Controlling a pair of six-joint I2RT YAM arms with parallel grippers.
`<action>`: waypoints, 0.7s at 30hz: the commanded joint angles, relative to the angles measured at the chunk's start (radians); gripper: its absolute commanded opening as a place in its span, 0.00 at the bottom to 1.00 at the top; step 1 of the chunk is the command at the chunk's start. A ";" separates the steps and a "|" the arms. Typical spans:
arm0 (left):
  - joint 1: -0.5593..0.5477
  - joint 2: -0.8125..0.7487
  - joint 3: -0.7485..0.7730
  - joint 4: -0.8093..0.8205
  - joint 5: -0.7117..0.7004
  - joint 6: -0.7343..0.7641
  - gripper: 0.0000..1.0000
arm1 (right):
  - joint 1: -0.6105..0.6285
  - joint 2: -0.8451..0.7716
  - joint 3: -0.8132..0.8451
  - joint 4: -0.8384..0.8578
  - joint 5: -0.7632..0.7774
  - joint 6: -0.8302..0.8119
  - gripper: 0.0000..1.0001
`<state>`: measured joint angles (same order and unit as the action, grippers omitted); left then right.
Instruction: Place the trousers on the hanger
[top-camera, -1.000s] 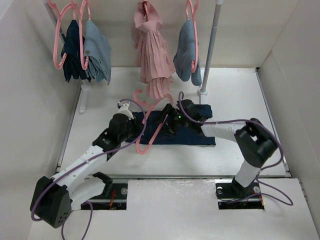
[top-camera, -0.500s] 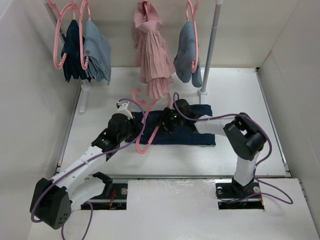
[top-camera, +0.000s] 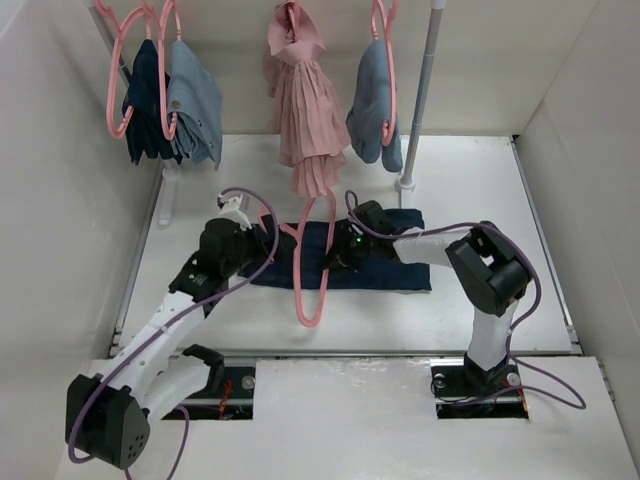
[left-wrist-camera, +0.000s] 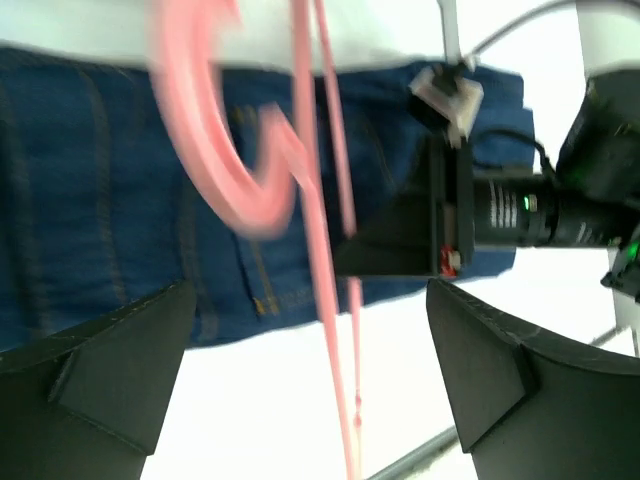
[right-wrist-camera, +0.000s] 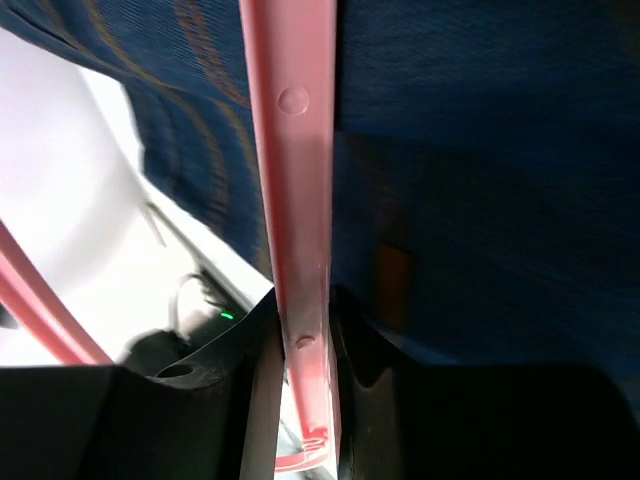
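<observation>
Where the trousers are laid flat across the table, the hanger is seen lying over them, with its hook turned toward the left gripper and its rounded end carried past the near edge of the cloth onto bare table. The left gripper is held wide, its two fingers spread far apart; the blurred hook is seen just ahead of the tips and is touched by neither, while the hanger's thin bars are seen running down between them. Dark blue cloth is spread beneath and beyond this gripper. The right gripper is closed narrowly on one bar of the hanger, which is pinched between its fingers, and the trousers are seen directly under it and extending away on both sides. From above, the two grippers are set near each other over the cloth, the hanger between them. Beyond the left gripper, a dark garment and a light blue garment are carried on pink hangers. Beyond the gap between the grippers a pink pleated dress is hung, and beyond the right gripper another light blue piece is hung beside an upright pole.
</observation>
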<state>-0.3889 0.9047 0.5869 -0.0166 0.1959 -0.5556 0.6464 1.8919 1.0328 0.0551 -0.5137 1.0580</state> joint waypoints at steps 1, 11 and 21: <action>0.070 0.003 0.109 -0.081 0.039 0.071 1.00 | -0.030 -0.043 0.055 -0.156 -0.048 -0.226 0.00; 0.208 0.161 0.134 -0.013 0.390 0.128 0.77 | -0.048 -0.043 0.141 -0.363 0.040 -0.397 0.00; 0.237 0.230 0.149 -0.008 0.353 0.154 0.00 | -0.059 -0.034 0.131 -0.342 0.040 -0.406 0.00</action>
<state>-0.1604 1.1179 0.6949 -0.0662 0.5339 -0.4267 0.5949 1.8854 1.1427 -0.2813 -0.4816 0.6872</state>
